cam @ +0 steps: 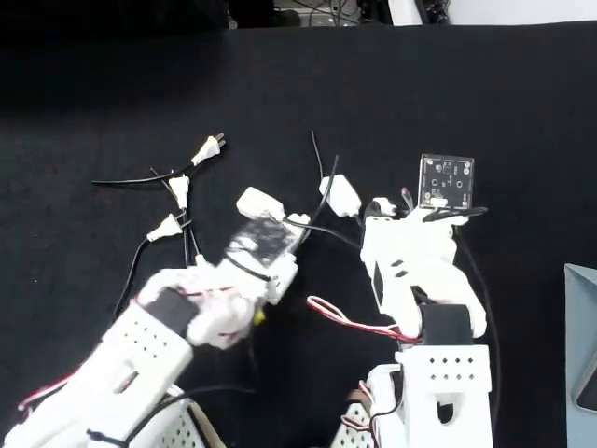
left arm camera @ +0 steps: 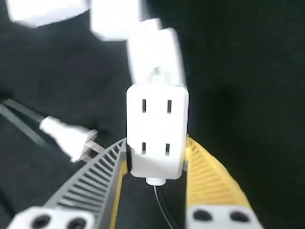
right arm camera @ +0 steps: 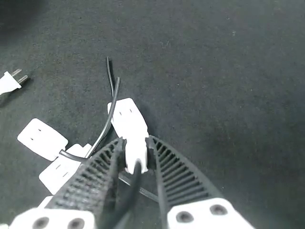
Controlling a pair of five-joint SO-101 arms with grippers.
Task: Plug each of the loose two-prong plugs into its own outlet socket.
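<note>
The left gripper (left arm camera: 156, 145) was clamped on a white outlet block (left arm camera: 157, 119). Its grey finger (left arm camera: 102, 167) and yellow finger (left arm camera: 205, 167) pressed on the block's two sides at the cord end. A thin black cord (left arm camera: 161, 202) ran back between them. The block's slotted face, with two pairs of slots, was turned up toward the wrist. Just beside the grey fingertip lay a loose two-prong plug (left arm camera: 66, 138), its prongs pointing toward the held block and close to it; whether they touched could not be told. Straight ahead of the gripper, a second white block (left arm camera: 155, 52) sat against the held block's far end. Whether the two were joined could not be told.

The right gripper (right arm camera: 136, 140) was closed on a small white plug (right arm camera: 127, 117), gripped by its cord end between black fingers (right arm camera: 176, 171). A separate slotted socket lay past the fingertips on the black table (right arm camera: 228, 71). A black wire (right arm camera: 107, 126) crossed beside it. Off to that side lay two flat white sockets (right arm camera: 42, 138) (right arm camera: 62, 171), and far beyond them another plug (right arm camera: 9, 81).

From above, the left gripper (cam: 270, 254) and right gripper (cam: 370, 210) stood near each other. Three loose plugs (cam: 166, 227) (cam: 179, 189) (cam: 207, 149) lay beyond the left one, well apart from the right.
</note>
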